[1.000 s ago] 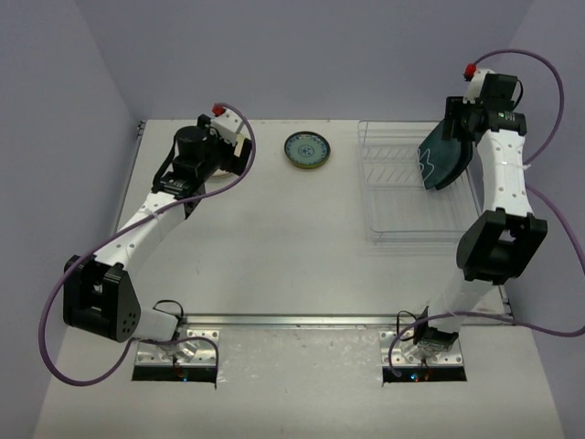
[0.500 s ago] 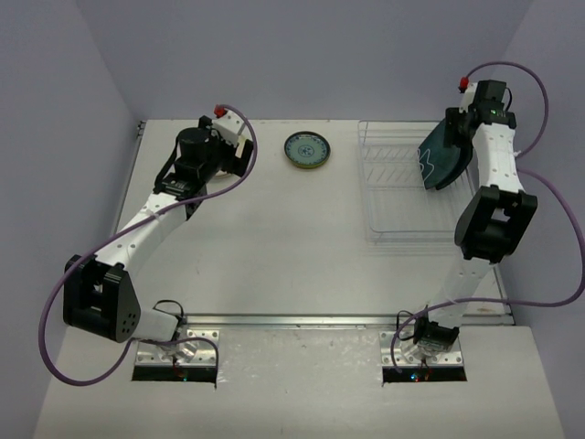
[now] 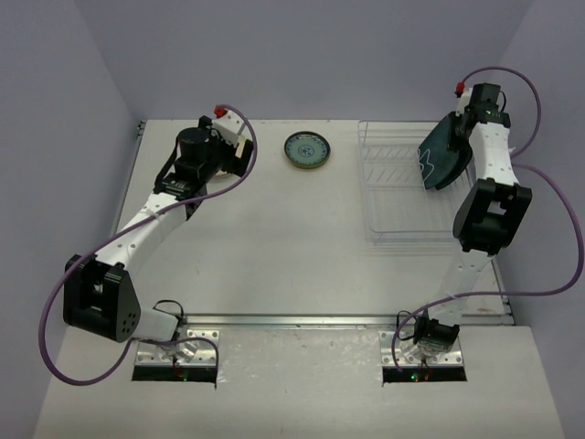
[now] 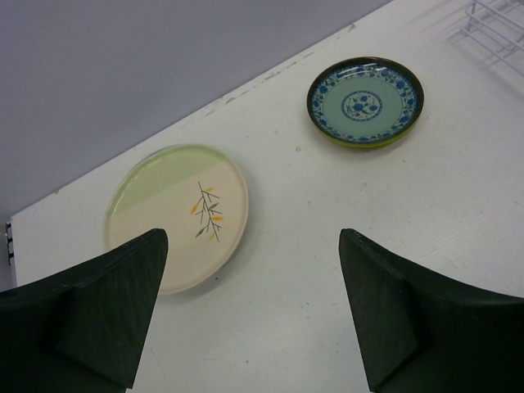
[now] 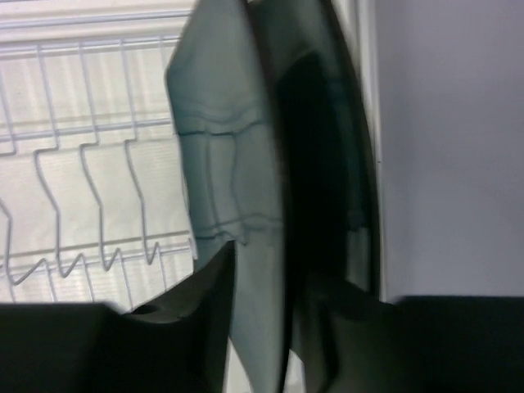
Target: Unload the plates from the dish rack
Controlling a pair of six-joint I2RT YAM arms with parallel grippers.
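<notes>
A large dark-teal rounded-square plate (image 3: 443,157) stands on edge at the right end of the white wire dish rack (image 3: 402,197). My right gripper (image 3: 463,126) is at the plate's top rear rim. In the right wrist view my right gripper (image 5: 274,270) has one finger on each face of the plate (image 5: 221,147) and is shut on its rim. A small teal-patterned plate (image 3: 306,150) lies on the table at the back centre. My left gripper (image 4: 252,246) hangs open above bare table, between a cream plate (image 4: 176,217) and the teal-patterned plate (image 4: 365,100).
The rack's wire slots (image 5: 82,164) to the left of the held plate hold nothing. The side wall (image 5: 450,147) stands close behind the plate on the right. The back wall runs along the table's far edge.
My right wrist has moved down to the plate's rim, and its jaws have closed onto the plate. The left arm has not moved.
</notes>
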